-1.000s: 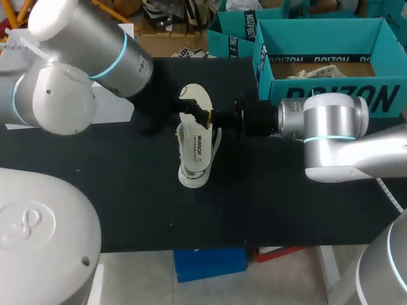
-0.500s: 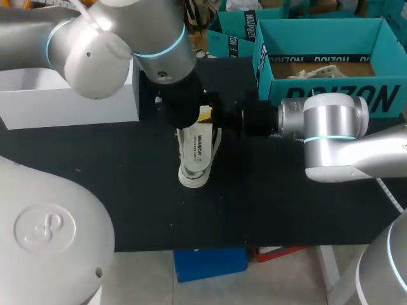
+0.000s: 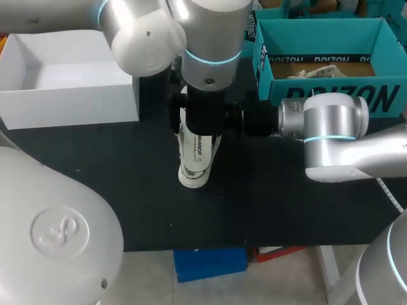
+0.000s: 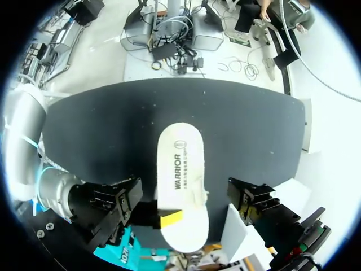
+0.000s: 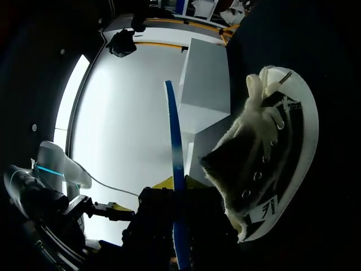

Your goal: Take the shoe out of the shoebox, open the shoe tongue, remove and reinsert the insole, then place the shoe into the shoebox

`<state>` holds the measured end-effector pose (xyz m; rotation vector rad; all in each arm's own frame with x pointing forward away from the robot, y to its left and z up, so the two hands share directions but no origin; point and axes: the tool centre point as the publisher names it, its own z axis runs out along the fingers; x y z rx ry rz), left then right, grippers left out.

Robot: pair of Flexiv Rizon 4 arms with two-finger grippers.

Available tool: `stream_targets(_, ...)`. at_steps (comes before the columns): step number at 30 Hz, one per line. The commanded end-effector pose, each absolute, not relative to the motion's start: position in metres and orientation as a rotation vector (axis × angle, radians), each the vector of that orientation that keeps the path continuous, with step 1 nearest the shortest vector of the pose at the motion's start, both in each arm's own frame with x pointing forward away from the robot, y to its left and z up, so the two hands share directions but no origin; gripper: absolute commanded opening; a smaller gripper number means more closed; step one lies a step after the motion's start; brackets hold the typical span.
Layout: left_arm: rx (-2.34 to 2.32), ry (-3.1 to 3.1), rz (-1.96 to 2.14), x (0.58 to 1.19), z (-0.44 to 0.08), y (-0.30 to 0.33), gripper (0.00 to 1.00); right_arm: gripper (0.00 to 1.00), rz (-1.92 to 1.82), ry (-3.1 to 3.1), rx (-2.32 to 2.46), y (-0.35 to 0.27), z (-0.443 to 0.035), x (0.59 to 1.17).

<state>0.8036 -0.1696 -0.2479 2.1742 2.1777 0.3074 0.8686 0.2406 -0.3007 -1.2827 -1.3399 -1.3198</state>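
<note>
Black table: shoe at centre of frame. Right gripper clenched on insole edge, insole held over shoe. Left gripper spread wide, astride both, touching nothing. Risk: left fingers, if lowered, may strike right finger.

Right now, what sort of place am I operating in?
Probably a robot lab workbench set up for shoe-handling practice: a black table with a black-and-white shoe standing on it, a teal shoebox at its far right and an open white box at its far left.
</note>
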Motion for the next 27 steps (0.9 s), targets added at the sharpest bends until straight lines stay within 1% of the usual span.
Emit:
stream_targets(1,2.19,2.23,0.438,0.8042,-0.2517,-0.174,1.0,0.0,-1.318,-1.341,-1.284,0.2415,-0.3012,0.8689)
stream_targets(11,2.097,2.172,0.356,0.804,-0.2512,-0.174,1.0,0.0,-1.318,-1.341,-1.284,0.2415,-0.3012,0.8689)
stream_targets(27,2.085,2.136,0.35,0.8118,-0.2491,-0.1725,1.0,0.0,-1.318,-1.341,-1.284,0.2415,-0.3012,0.8689)
